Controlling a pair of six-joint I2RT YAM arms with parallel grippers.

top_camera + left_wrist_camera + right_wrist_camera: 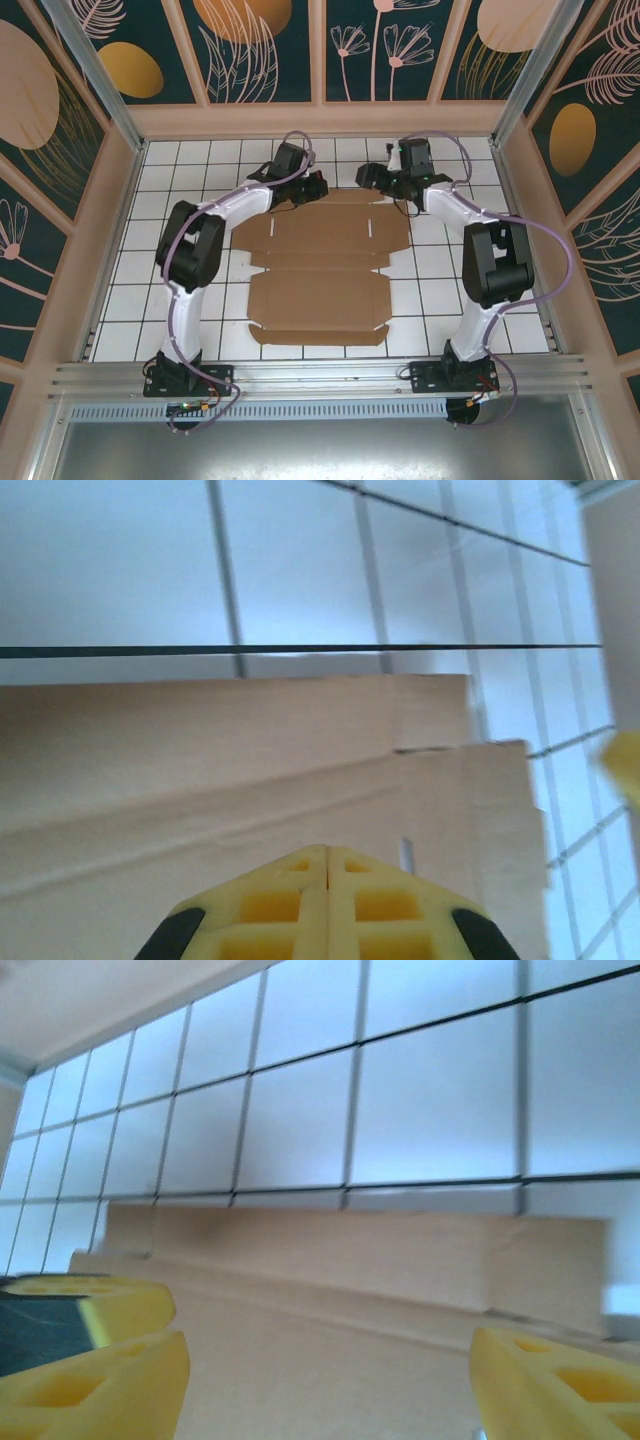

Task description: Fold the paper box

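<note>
With the left gripper [327,852] closed, empty, over the paper box [320,270], we should seat the right gripper [330,1358], jaws wide and empty, squarely astride the far flap [350,1250]

You have a white-tiled desk [180,160] ringed by dark floral wall panels [260,45], an aluminium rail [320,373] along its near edge.
</note>
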